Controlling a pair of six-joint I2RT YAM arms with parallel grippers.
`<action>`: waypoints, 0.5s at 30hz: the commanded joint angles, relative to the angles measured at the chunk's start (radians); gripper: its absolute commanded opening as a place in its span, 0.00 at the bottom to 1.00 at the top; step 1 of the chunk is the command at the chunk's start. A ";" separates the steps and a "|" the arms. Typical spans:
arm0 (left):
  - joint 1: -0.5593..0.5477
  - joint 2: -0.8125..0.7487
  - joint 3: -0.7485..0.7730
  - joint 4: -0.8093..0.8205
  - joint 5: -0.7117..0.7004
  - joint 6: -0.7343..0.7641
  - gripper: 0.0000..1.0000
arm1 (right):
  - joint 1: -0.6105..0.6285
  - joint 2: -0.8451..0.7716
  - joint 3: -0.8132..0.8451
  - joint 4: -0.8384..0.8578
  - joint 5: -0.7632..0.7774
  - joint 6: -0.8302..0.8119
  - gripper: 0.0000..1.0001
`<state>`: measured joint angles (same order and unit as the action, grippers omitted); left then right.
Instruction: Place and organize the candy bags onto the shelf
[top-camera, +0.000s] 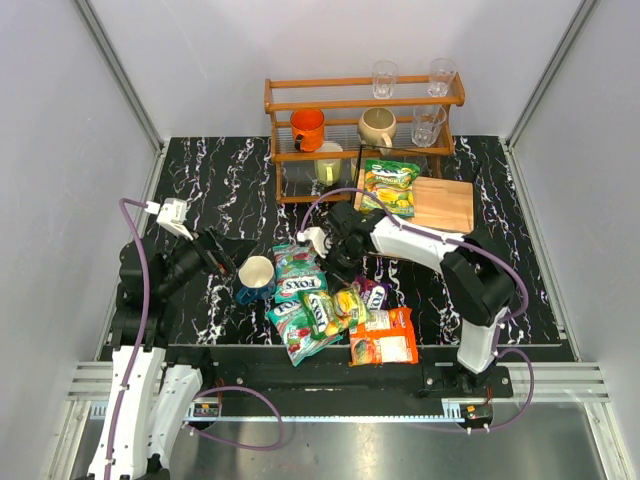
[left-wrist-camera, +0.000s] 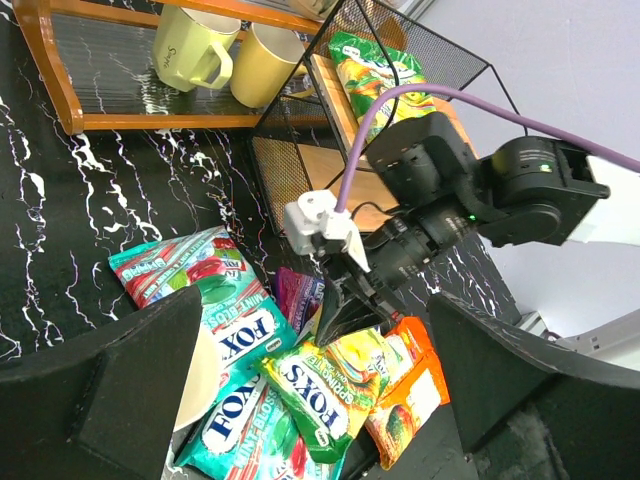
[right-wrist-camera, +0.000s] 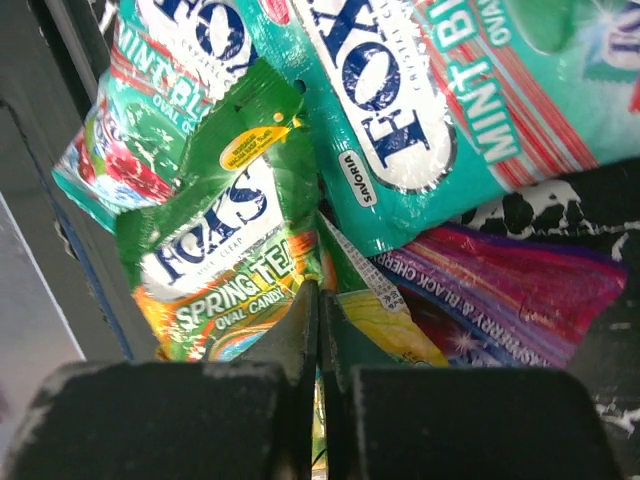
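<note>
Several candy bags lie in a heap near the table's front: two teal FOX'S bags (top-camera: 297, 270) (left-wrist-camera: 235, 345), a green-yellow one (top-camera: 335, 308) (right-wrist-camera: 215, 250), a purple one (top-camera: 372, 292) (right-wrist-camera: 510, 290) and an orange one (top-camera: 385, 338) (left-wrist-camera: 410, 400). My right gripper (top-camera: 345, 278) (right-wrist-camera: 318, 300) is down in the heap, shut on the top edge of the green-yellow bag. Another green-yellow bag (top-camera: 390, 187) lies on the pale wooden shelf (top-camera: 445, 205). My left gripper (top-camera: 220, 255) (left-wrist-camera: 315, 300) is open and holds nothing, left of the heap.
A blue-and-cream mug (top-camera: 257, 278) stands between my left gripper and the heap. An orange-brown rack (top-camera: 365, 105) with cups and glasses stands behind the shelf. Black wire mesh (left-wrist-camera: 300, 150) frames the shelf's left side. Grey walls close in the table.
</note>
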<state>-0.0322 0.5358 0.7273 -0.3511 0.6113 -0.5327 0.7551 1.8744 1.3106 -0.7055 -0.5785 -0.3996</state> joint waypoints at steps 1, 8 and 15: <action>-0.002 -0.019 0.043 0.020 0.019 -0.019 0.99 | -0.005 -0.191 -0.031 0.087 0.102 0.243 0.00; -0.002 -0.019 0.040 0.018 0.015 -0.026 0.99 | 0.015 -0.376 -0.186 0.303 0.282 0.774 0.00; -0.002 -0.011 0.034 0.020 0.002 -0.035 0.99 | 0.140 -0.514 -0.394 0.493 0.640 1.433 0.00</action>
<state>-0.0322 0.5255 0.7273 -0.3508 0.6106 -0.5465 0.8314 1.4429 1.0447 -0.3836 -0.1562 0.5320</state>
